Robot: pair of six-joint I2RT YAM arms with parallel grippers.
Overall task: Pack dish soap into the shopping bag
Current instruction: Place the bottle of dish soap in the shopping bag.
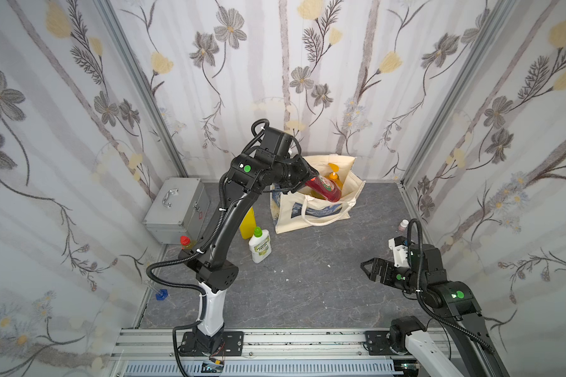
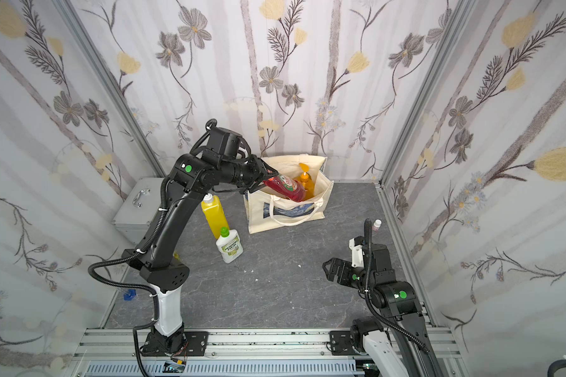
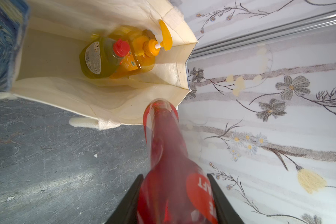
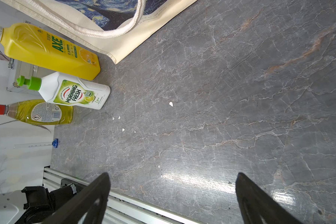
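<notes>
Left pincer [image 1: 307,181] is clenched on the neck end of the dark red bottle [image 1: 325,189]. The bottle hangs tilted with its base at the open mouth of the shopping bag [image 1: 288,222]; the left wrist view puts that base right by the rim, and I cannot tell whether it touches the cloth. The right pincer [image 1: 365,268] is released, jaws spread wide and empty, above the tabletop [image 1: 307,293] near its right edge.

The shopping bag stands upright by the far edge, a handle drooping down its printed front. A silver case [image 1: 177,209] sits in the far left corner.

Inside the bag, the orange pump bottle [image 3: 144,56] stands against a yellow-green bottle [image 3: 97,60] with a red cap.

Three more bottles stand between case and bag. The yellow bottle [image 2: 213,215] is nearest the bag, with the white bottle [image 1: 259,246] with its green cap just in front of it. A second yellow-green bottle [image 4: 37,112] is toward the left edge.

A tiny pink bottle [image 1: 403,224] stands at the right edge.
</notes>
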